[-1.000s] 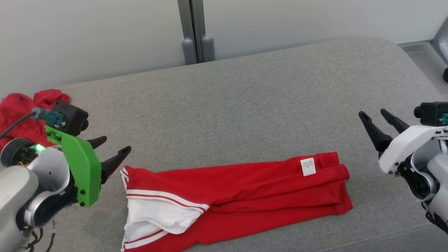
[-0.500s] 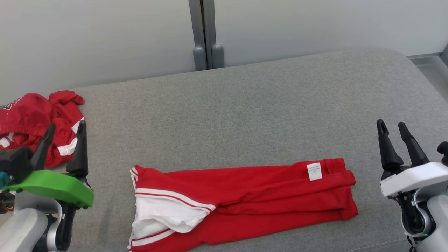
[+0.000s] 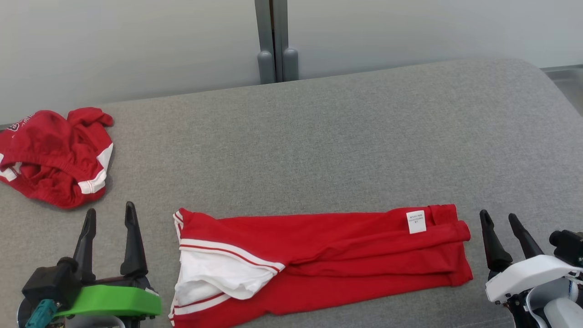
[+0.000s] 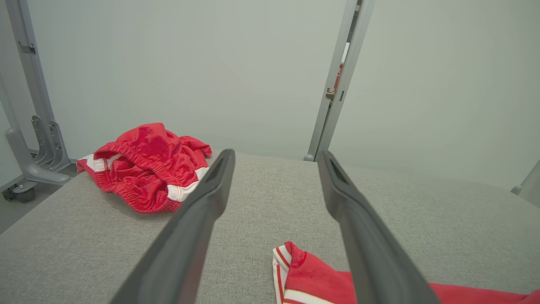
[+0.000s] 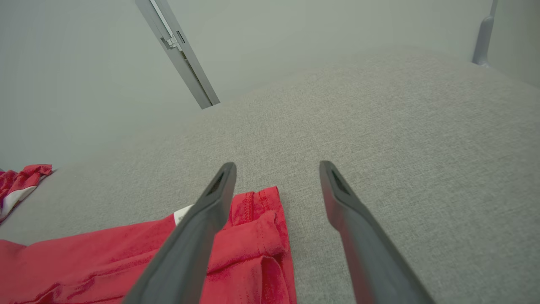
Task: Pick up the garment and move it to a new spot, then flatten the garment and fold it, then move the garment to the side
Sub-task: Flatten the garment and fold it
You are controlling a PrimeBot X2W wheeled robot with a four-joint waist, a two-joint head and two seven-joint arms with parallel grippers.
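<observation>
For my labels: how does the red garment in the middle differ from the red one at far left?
The middle garment lies flat, folded into a long strip; the left garment is a crumpled heap. The middle garment shows a white label; the left garment shows a gathered waistband. Both are red with white trim, on the grey cushion.

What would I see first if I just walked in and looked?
The long red garment with white trim, lying in a strip across the near middle of the grey cushion. Next comes the crumpled red heap at the far left. The left gripper and right gripper stand open at either end of the garment, holding nothing.
</observation>
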